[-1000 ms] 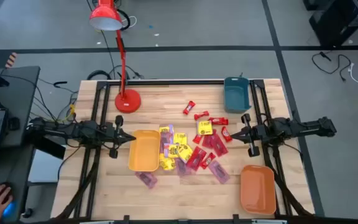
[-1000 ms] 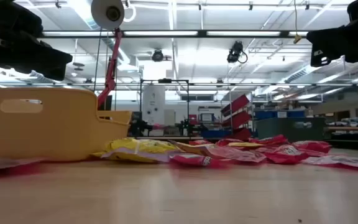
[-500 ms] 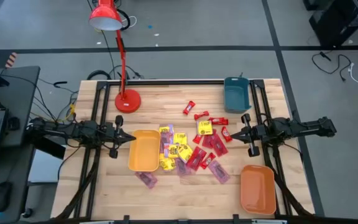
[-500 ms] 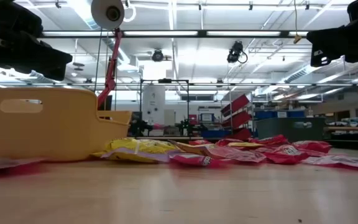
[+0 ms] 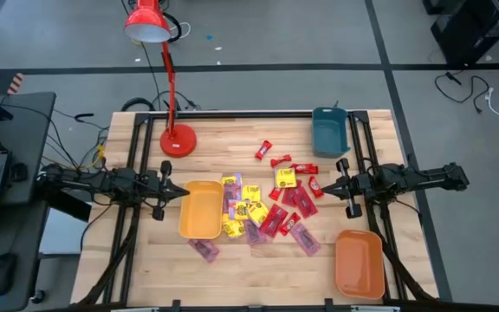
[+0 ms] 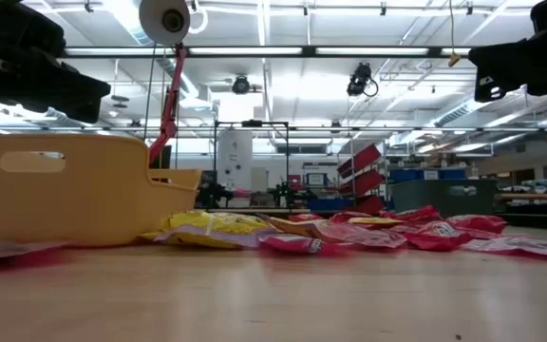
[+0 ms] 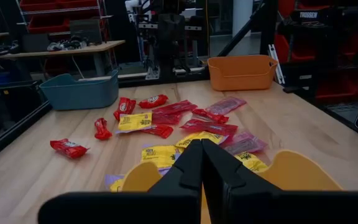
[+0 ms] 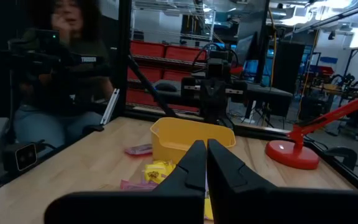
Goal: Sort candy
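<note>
The candy [image 5: 262, 206] lies scattered mid-desk [image 5: 258, 260], just right of the yellow tray [image 5: 199, 210]. The left gripper [image 5: 183, 192] hovers by that tray, the right gripper [image 5: 329, 187] beside the pile; both have closed, empty jaws.
</note>
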`<action>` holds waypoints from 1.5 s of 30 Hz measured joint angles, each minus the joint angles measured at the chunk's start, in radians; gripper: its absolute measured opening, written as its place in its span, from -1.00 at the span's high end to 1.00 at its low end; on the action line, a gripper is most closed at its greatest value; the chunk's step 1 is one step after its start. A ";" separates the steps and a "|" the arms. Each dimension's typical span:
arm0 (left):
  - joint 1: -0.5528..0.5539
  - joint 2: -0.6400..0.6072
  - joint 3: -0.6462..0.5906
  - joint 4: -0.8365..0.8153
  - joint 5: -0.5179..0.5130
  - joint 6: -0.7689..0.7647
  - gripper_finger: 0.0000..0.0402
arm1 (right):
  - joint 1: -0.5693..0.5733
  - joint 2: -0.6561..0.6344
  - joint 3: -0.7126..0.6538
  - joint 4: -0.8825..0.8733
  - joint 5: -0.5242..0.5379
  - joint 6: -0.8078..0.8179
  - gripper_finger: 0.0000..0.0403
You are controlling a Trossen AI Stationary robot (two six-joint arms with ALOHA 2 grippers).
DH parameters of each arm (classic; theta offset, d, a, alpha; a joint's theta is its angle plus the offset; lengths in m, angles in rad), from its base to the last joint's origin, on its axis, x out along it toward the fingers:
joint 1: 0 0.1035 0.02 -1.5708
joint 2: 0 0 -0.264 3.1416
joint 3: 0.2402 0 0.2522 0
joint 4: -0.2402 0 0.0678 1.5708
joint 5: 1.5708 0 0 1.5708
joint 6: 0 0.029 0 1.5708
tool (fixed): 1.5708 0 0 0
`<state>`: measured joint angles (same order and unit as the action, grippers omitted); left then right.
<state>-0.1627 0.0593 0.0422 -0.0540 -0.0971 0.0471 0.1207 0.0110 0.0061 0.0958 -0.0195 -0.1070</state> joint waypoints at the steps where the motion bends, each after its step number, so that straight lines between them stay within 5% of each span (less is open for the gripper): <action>1: 0.000 0.000 0.000 0.000 0.000 0.000 0.96 | 0.000 0.000 0.000 0.000 0.000 0.000 0.99; 45: 0.000 0.000 0.000 0.089 -0.006 0.079 0.96 | 0.000 0.000 0.000 0.000 0.000 0.000 0.99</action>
<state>-0.1627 0.0592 0.0422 0.0353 -0.1032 0.1265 0.1208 0.0113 0.0059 0.0956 -0.0195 -0.1073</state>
